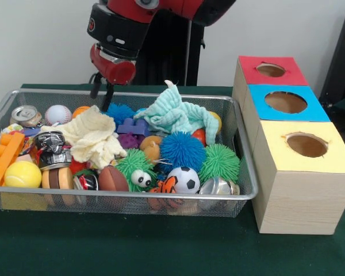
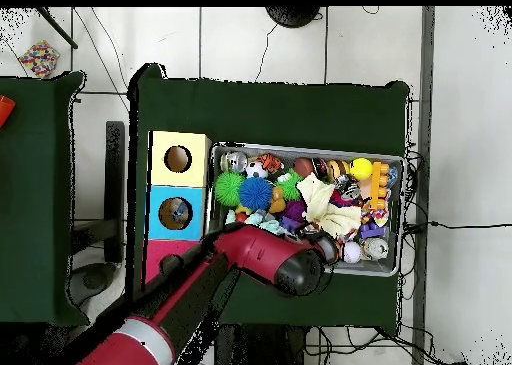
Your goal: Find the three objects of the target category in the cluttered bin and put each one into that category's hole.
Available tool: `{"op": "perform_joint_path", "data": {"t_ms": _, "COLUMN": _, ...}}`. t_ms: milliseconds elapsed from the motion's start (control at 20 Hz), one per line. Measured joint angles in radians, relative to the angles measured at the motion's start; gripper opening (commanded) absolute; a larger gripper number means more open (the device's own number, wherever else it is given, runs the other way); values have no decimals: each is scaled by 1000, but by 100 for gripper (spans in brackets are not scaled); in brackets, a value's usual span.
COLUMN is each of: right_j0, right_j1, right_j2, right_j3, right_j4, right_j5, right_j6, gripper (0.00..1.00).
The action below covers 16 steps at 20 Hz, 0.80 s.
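Observation:
A wire mesh bin [image 1: 132,196] is packed with toys. A blue spiky ball [image 1: 181,150], a green spiky ball [image 1: 219,162] and a green one with eyes [image 1: 135,168] lie near the front. A soccer ball [image 1: 183,179], a baseball [image 1: 58,114], a brown football [image 1: 112,179] and a yellow ball [image 1: 22,173] are among them. My gripper [image 1: 102,93] hangs open and holds nothing above the bin's back rim, beside a cream cloth [image 1: 94,137]. In the overhead view the arm's head [image 2: 300,266] covers the gripper at the bin's [image 2: 310,148] lower edge.
Three wooden boxes stand beside the bin, each with a round hole: red top [image 1: 270,70], blue top [image 1: 286,102], yellow top [image 1: 306,145]. A teal cloth [image 1: 175,115], crushed cans [image 1: 26,116], orange blocks [image 1: 4,156] and purple blocks [image 1: 132,127] fill the bin.

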Motion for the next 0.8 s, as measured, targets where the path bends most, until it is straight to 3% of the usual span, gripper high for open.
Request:
{"op": "perform_joint_path", "data": {"t_ms": 400, "right_j0": -16, "right_j1": -70, "right_j2": 63, "right_j3": 60, "right_j4": -1, "right_j5": 0, "right_j6": 0, "gripper": 100}}
{"op": "perform_joint_path", "data": {"t_ms": 800, "right_j0": 62, "right_j1": -109, "right_j2": 63, "right_j3": 88, "right_j4": -8, "right_j5": 0, "right_j6": 0, "gripper": 100}}
